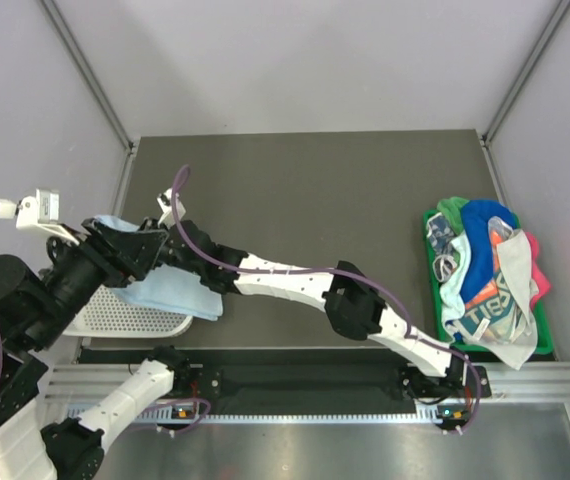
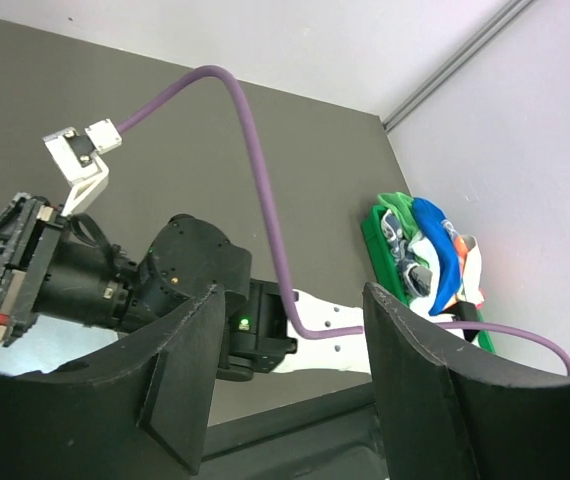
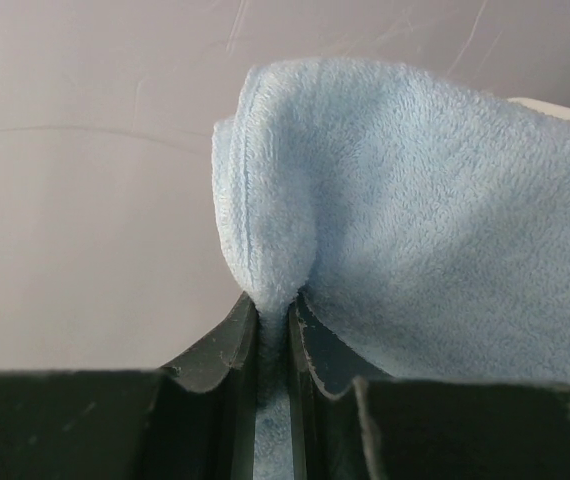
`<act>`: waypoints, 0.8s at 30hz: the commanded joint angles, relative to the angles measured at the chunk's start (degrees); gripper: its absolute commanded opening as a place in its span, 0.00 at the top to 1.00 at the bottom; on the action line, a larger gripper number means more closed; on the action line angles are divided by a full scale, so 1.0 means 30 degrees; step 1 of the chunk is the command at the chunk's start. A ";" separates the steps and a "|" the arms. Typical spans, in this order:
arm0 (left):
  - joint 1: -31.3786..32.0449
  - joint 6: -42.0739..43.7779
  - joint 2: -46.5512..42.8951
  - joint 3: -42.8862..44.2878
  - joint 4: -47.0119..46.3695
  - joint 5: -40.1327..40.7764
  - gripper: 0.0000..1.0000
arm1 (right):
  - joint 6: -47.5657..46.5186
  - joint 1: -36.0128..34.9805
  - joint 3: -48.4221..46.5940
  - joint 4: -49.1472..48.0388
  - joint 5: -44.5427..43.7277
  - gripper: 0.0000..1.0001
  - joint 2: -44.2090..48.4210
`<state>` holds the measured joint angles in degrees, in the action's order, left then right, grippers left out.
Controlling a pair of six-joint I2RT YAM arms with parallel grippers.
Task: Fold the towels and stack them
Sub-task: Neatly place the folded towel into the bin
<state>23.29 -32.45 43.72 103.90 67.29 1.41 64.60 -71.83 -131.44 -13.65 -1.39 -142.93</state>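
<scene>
right gripper (image 3: 273,305) clamps narrowly on a fold of the blue towel (image 3: 415,200), which spreads beyond its tips, above the basket (image 1: 125,318). left gripper (image 2: 295,330) wide, empty. other towels (image 1: 485,275) well apart from both.

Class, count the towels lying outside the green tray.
1: the pale blue towel at left, over the white mesh basket, pinched by the right fingers. More could hide beneath it.
</scene>
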 commanded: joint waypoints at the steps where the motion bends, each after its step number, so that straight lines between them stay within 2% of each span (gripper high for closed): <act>1: -0.0058 -0.0229 -0.0044 -0.0354 -0.0719 -0.0382 0.38 | -0.0233 -0.0460 -0.1334 -0.3123 -0.0094 1.00 -0.0313; 12: -0.0058 -0.0317 -0.0219 -0.1057 -0.1158 -0.0352 0.38 | -0.0145 -0.0899 -0.2973 -0.5407 -0.0591 1.00 -0.2072; 24: -0.0058 -0.0170 -0.0307 -0.1234 -0.1189 -0.0207 0.38 | -0.0263 -0.1075 -0.3824 -0.6231 -0.1207 1.00 -0.2775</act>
<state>23.29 -32.97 43.42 100.27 66.63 0.89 64.53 -73.73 -139.09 -26.28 -3.70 -150.50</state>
